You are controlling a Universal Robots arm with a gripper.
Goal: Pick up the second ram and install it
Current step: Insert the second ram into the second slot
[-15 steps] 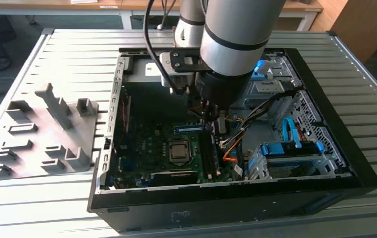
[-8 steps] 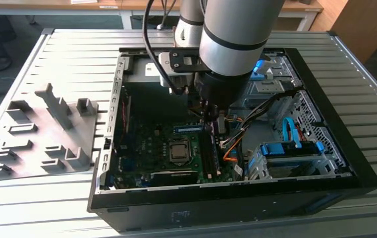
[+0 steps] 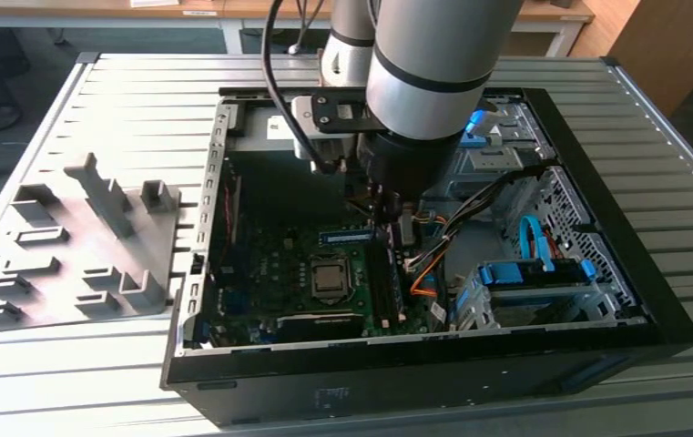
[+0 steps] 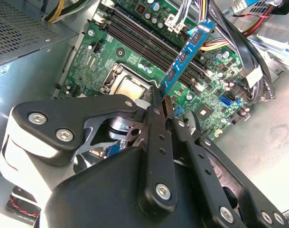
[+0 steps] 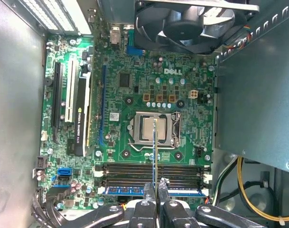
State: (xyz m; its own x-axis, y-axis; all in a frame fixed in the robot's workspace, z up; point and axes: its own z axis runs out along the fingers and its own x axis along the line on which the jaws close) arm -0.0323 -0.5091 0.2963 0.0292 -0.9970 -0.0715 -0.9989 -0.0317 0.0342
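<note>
Second ram point(image 4: 184, 54) sits pinched at one end between the two black fingertips point(image 4: 156, 97) of the gripper point(image 4: 162, 102), whose jaws are closed narrowly on the board's flat faces. The strip reaches straight out ahead of the fingertips. In the first wrist view the second ram point(image 5: 155, 152) shows edge-on as a thin line rising from the gripper point(image 5: 156, 189), crossing the black slots point(image 5: 182, 168) toward the processor socket point(image 5: 153, 129) on the motherboard point(image 5: 182, 95). Just ahead of the fingertips, another blue strip point(image 5: 125, 190) lies seated in the nearest slot. In the exterior view the gripper point(image 3: 379, 208) is down inside the open computer case point(image 3: 674, 319).
</note>
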